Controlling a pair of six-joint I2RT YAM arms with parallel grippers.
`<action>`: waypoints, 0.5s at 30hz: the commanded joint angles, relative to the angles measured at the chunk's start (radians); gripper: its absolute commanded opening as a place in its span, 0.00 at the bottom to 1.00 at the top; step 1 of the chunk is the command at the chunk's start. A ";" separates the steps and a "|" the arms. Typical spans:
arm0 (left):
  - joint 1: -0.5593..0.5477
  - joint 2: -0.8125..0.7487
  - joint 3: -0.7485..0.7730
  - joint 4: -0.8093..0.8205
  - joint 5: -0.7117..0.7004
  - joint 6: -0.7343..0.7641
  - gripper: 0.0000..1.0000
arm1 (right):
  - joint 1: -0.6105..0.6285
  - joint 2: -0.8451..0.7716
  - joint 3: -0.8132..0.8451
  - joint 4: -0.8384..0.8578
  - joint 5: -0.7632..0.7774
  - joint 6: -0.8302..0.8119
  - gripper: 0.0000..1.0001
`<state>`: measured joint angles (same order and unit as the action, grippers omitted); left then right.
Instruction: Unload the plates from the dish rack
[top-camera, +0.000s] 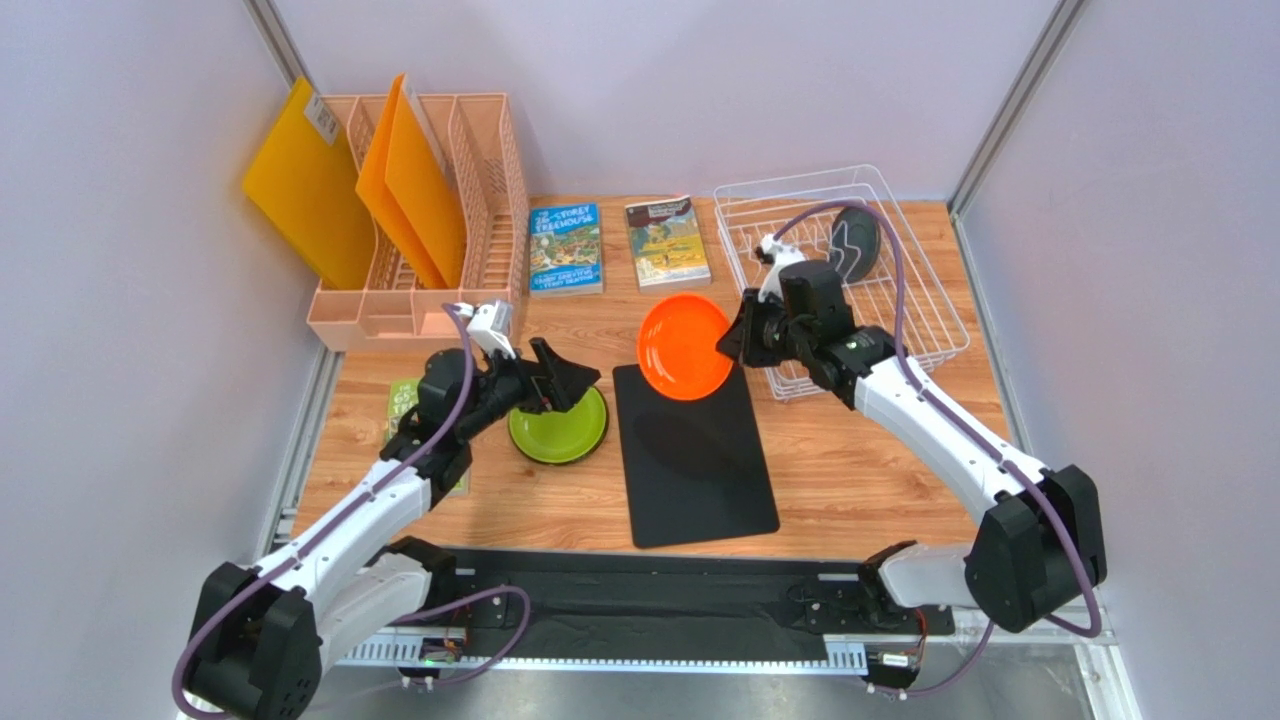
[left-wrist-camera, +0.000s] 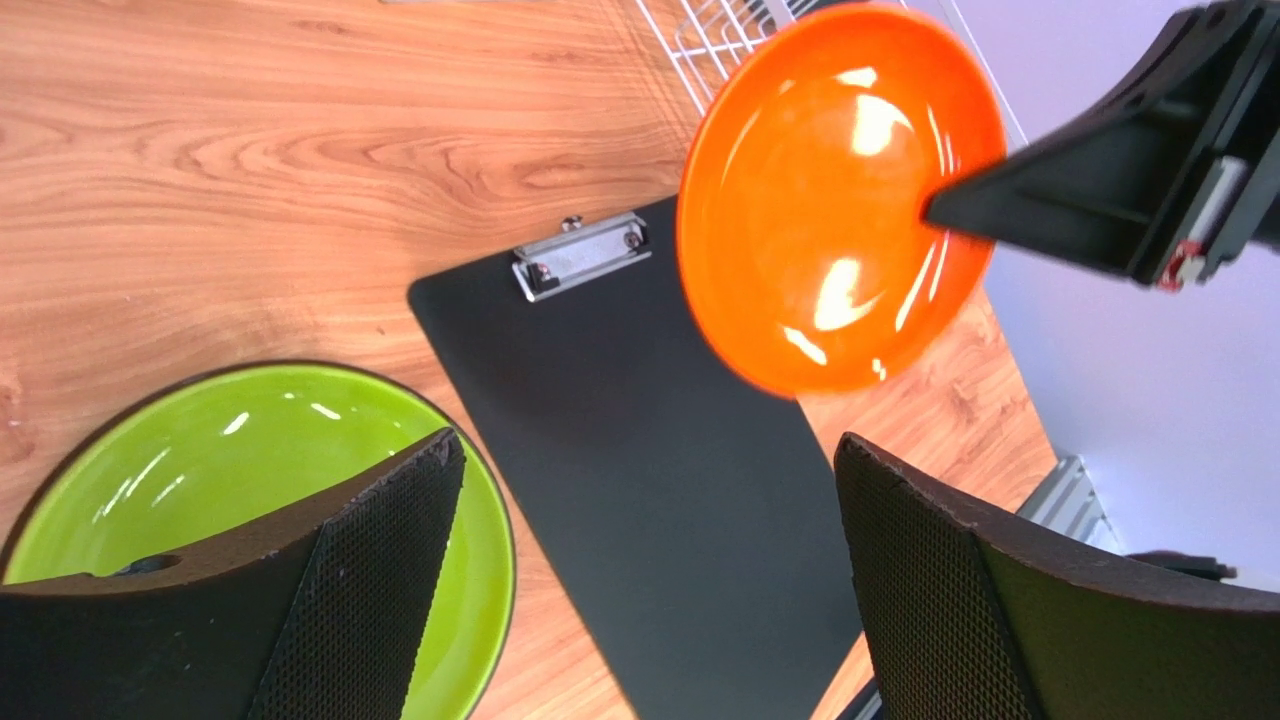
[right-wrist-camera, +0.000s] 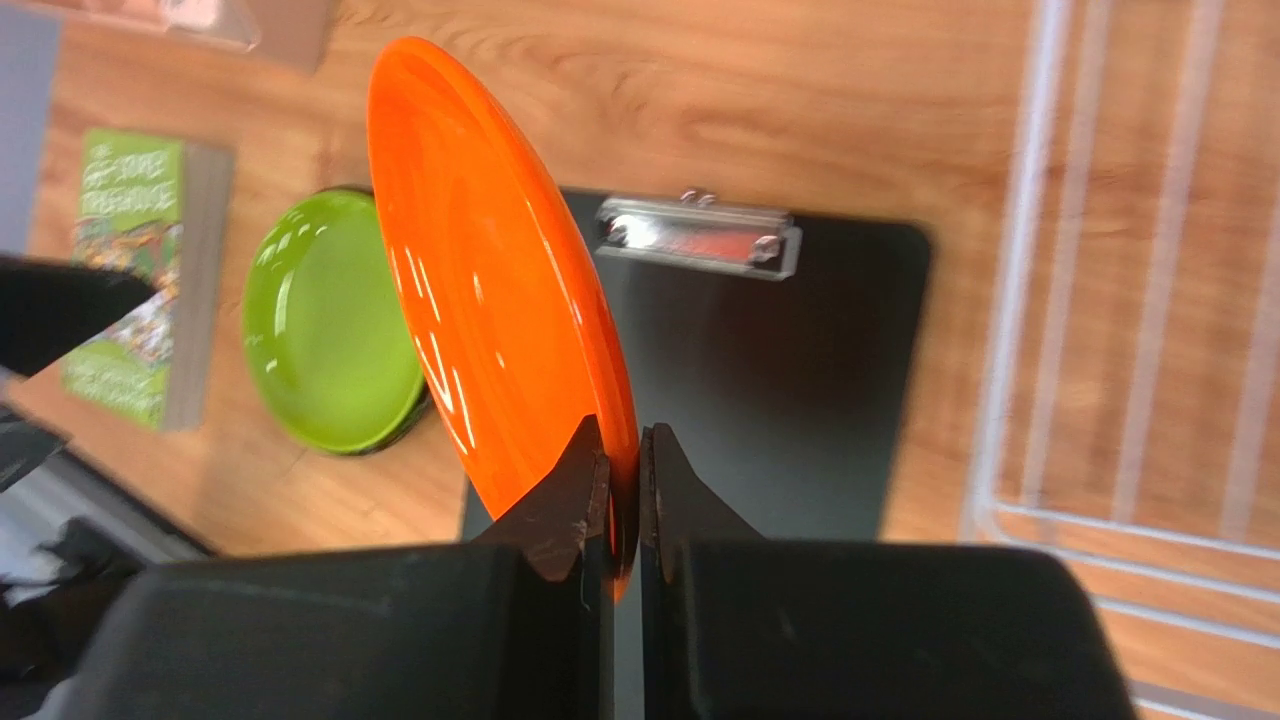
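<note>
My right gripper (top-camera: 741, 336) is shut on the rim of the orange plate (top-camera: 684, 348) and holds it tilted on edge above the top of the black clipboard (top-camera: 696, 458); the pinch shows in the right wrist view (right-wrist-camera: 627, 477). The plate also shows in the left wrist view (left-wrist-camera: 834, 195). The lime green plate (top-camera: 559, 425) lies flat on the table left of the clipboard. My left gripper (top-camera: 568, 383) is open and empty high above its far edge. The dark teal-grey plate (top-camera: 857, 240) stands in the white wire dish rack (top-camera: 932, 308). The dark red plate is not in view.
A peach file organiser (top-camera: 436, 225) with orange folders stands at the back left. Two books (top-camera: 565, 248) (top-camera: 667, 240) lie at the back middle. A thick green book (top-camera: 403, 402) lies under my left arm. Walls close in on both sides.
</note>
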<state>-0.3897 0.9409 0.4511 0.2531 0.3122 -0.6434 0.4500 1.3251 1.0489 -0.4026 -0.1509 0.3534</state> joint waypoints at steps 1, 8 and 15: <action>-0.001 -0.013 -0.028 0.104 0.022 -0.053 0.98 | 0.044 -0.067 -0.049 0.159 -0.154 0.127 0.00; -0.011 -0.005 -0.057 0.161 0.027 -0.088 0.96 | 0.113 -0.035 -0.102 0.289 -0.246 0.234 0.00; -0.029 0.024 -0.049 0.178 0.022 -0.090 0.77 | 0.141 -0.009 -0.130 0.390 -0.349 0.303 0.00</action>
<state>-0.4099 0.9520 0.3973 0.3641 0.3206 -0.7250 0.5808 1.3079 0.9333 -0.1650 -0.3939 0.5762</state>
